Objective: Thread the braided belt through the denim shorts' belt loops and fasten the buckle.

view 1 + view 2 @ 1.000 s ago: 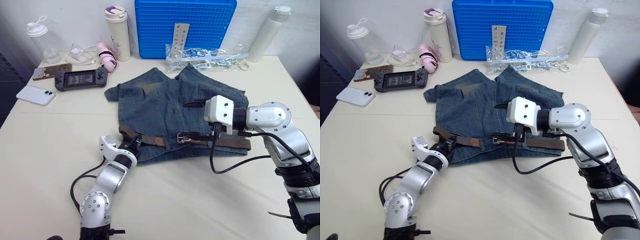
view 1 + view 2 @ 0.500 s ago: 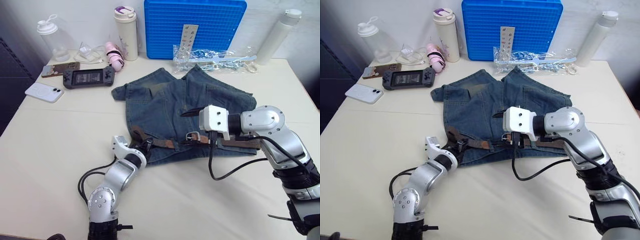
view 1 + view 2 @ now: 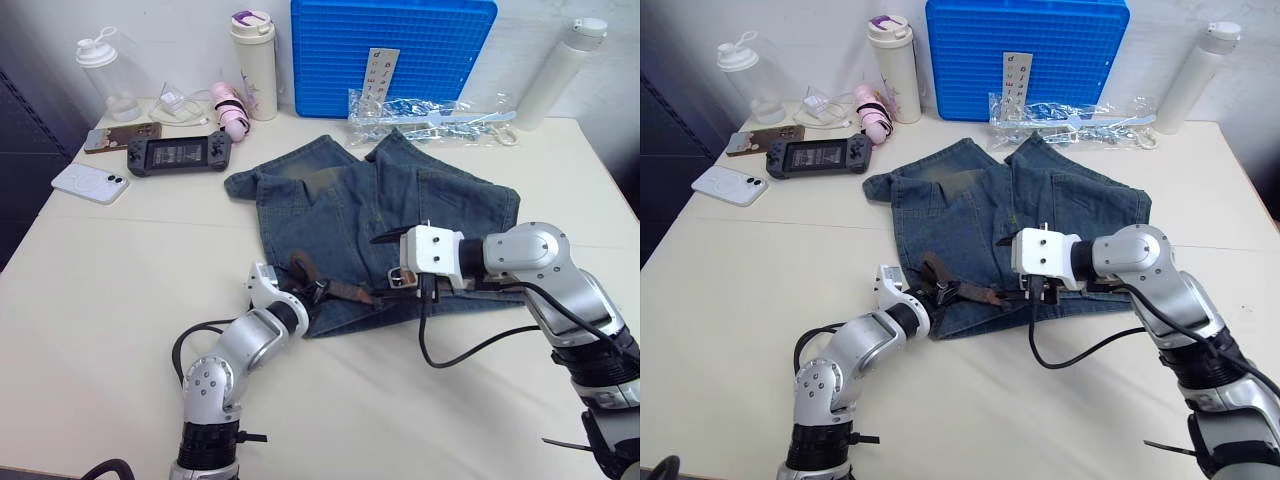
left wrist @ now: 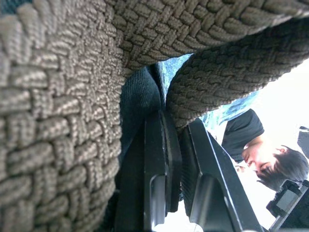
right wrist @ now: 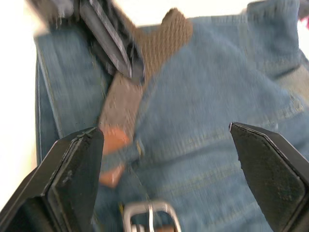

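denim shorts (image 3: 370,205) spread flat in the middle of the frame on a pale table (image 3: 110,290), waistband toward the lower edge, legs pointing to the upper left and upper right. braided belt (image 3: 340,290) lying along the waistband just below centre, its left end bunched up into a raised loop. silver buckle (image 3: 403,279) a little right of centre, resting on the denim, also visible at the bottom edge of the right wrist view (image 5: 149,212). reddish-brown leather tip (image 5: 113,145) lying on the denim close beside the buckle. belt loops too small to pick out.

left gripper (image 3: 312,291) just left of centre, black fingers (image 4: 161,164) clamped tight on the braided belt, woven strap pressed right against them in the left wrist view. right gripper (image 3: 385,238) right of centre, hovering over the shorts above the buckle, fingers (image 5: 77,159) spread wide with nothing between them.

upper left of the frame: clear bottle (image 3: 105,75), cream tumbler (image 3: 255,60), handheld game console (image 3: 180,153), white phone (image 3: 90,183). blue crate (image 3: 390,50) at top centre, clear plastic bag (image 3: 430,110) in front of it, white bottle (image 3: 560,70) at upper right. a person (image 4: 260,150) at the lower right of the left wrist view.
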